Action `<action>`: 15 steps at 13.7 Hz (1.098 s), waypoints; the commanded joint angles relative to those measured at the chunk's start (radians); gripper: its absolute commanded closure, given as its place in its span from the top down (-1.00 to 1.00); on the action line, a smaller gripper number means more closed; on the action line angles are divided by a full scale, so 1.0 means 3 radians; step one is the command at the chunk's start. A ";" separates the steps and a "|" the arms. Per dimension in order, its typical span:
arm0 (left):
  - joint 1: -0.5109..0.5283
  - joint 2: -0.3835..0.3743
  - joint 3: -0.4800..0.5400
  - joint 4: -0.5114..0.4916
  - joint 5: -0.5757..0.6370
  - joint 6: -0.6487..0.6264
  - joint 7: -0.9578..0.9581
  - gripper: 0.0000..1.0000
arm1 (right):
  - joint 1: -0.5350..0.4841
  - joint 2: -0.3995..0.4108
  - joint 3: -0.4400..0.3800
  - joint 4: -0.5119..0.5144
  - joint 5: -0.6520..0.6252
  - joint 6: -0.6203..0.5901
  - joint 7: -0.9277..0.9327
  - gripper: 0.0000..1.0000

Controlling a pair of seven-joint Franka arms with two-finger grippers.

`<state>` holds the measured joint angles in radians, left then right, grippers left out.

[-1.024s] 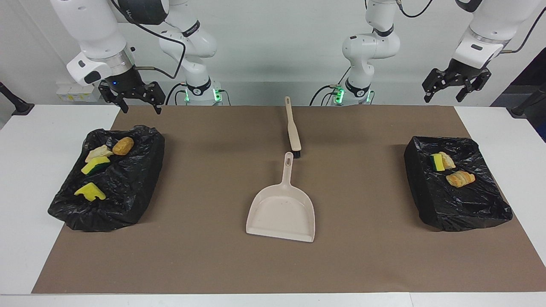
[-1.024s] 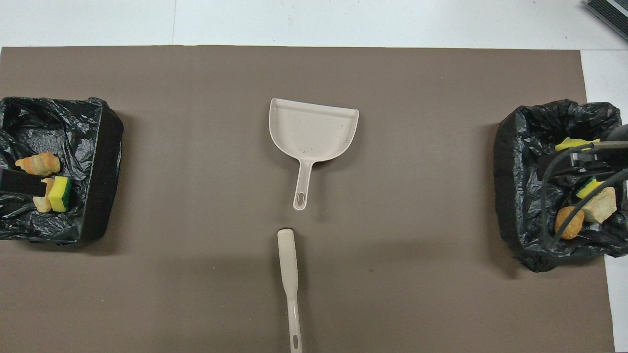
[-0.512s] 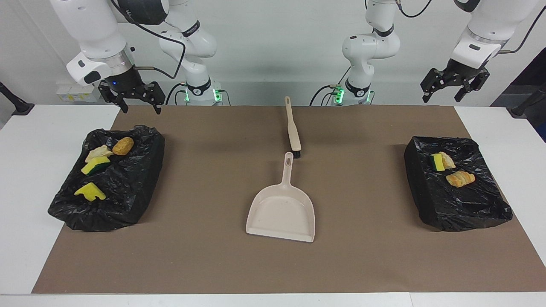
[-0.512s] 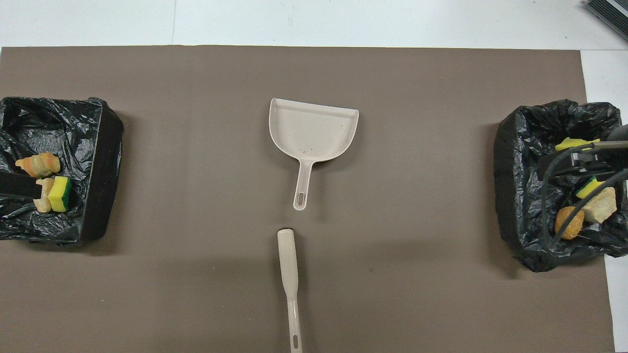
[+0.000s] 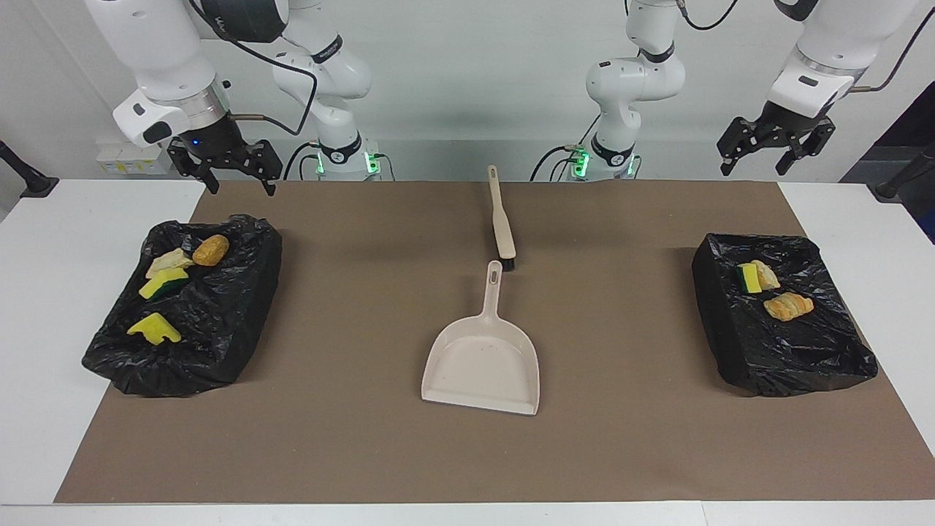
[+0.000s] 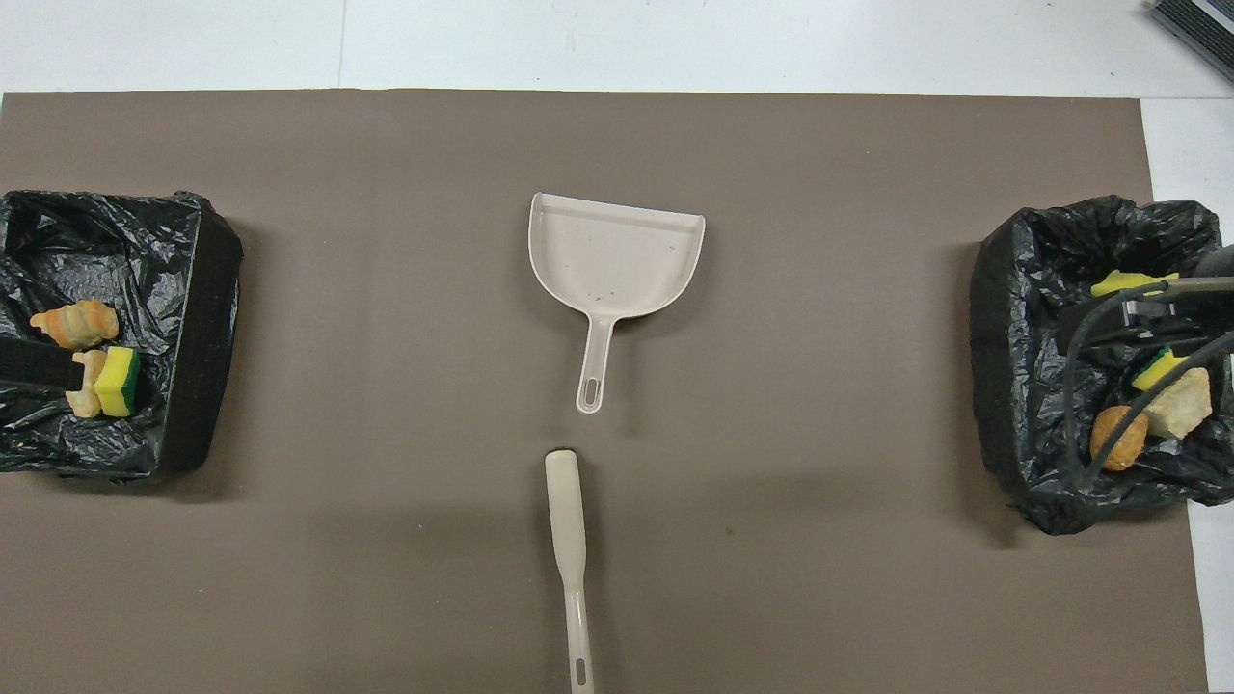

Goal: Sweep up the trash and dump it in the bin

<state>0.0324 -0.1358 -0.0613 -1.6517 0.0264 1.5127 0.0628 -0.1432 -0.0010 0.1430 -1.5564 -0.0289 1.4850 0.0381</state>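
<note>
Above the brown mat (image 5: pixel 621 453), the left gripper (image 5: pixel 776 150) and right gripper (image 5: pixel 226 172) hang raised, jaws wide, empty.

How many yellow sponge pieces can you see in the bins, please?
3: two lie in the bin at the right arm's end, one nearer the robots than the other; one lies in the bin at the left arm's end. Folds may hide more.

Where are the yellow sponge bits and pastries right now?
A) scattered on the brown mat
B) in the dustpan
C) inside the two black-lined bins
C: the trash lies inside the two black-lined bins, while the dustpan and the brown mat hold no scraps.
</note>
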 commanded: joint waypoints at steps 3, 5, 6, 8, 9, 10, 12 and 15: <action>-0.0016 -0.0033 -0.0041 0.0024 -0.0047 -0.0042 -0.0086 1.00 | -0.0039 0.0003 0.0009 0.0024 -0.0021 -0.0057 0.0052 1.00; -0.0011 -0.0033 -0.0041 0.0024 -0.0047 -0.0032 -0.0086 1.00 | -0.0044 0.0019 0.0009 0.0039 -0.0026 -0.0062 0.0047 1.00; -0.0006 -0.0028 -0.0041 0.0024 -0.0047 -0.0031 -0.0086 1.00 | -0.0044 0.0024 0.0009 0.0044 -0.0026 -0.0072 0.0047 1.00; -0.0006 -0.0033 -0.0041 0.0024 -0.0047 -0.0037 -0.0086 1.00 | -0.0044 0.0024 0.0009 0.0074 -0.0067 -0.0102 0.0032 1.00; -0.0011 -0.0033 -0.0041 0.0024 -0.0047 -0.0032 -0.0086 1.00 | -0.0044 0.0034 0.0009 0.0100 -0.0067 -0.0148 0.0022 1.00; -0.0011 -0.0033 -0.0041 0.0024 -0.0047 -0.0031 -0.0086 1.00 | -0.0044 0.0034 0.0009 0.0121 -0.0062 -0.0194 0.0021 1.00; -0.0011 -0.0033 -0.0041 0.0024 -0.0047 -0.0026 -0.0081 1.00 | -0.0044 0.0049 0.0014 0.0212 -0.0067 -0.0276 0.0021 1.00; 0.0020 -0.0033 -0.0041 0.0024 -0.0047 -0.0037 -0.0081 1.00 | -0.0039 0.0049 0.0014 0.0223 -0.0067 -0.0241 0.0021 1.00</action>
<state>0.0328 -0.1370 -0.0760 -1.6515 0.0263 1.5131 0.0466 -0.1505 -0.0002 0.1423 -1.5163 -0.0297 1.4307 0.0382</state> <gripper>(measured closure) 0.000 0.000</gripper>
